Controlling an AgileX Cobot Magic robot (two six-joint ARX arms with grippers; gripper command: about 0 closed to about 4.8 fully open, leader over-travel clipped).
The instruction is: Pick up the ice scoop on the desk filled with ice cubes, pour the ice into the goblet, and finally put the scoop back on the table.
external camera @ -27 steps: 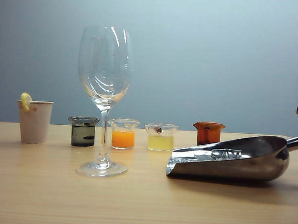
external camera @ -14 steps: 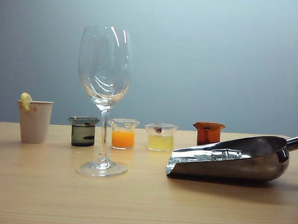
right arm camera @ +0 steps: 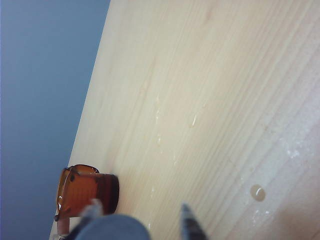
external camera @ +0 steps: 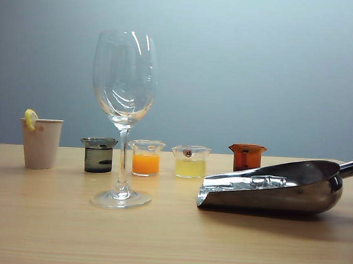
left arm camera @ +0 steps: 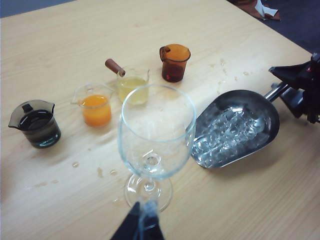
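Left wrist view: right gripper (left arm camera: pixel 295 85), jaws apart, empty, straddles the scoop (left arm camera: pixel 235 127) handle; off-centre closure could spill ice (left arm camera: pixel 225 132).

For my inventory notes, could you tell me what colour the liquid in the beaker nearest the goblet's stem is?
Orange, clearest in the exterior view.

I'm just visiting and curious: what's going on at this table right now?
Right gripper open beside the scoop handle, holding nothing. Left gripper near the goblet foot, shut and empty. Scoop on the table, full of ice. Nothing blocking.
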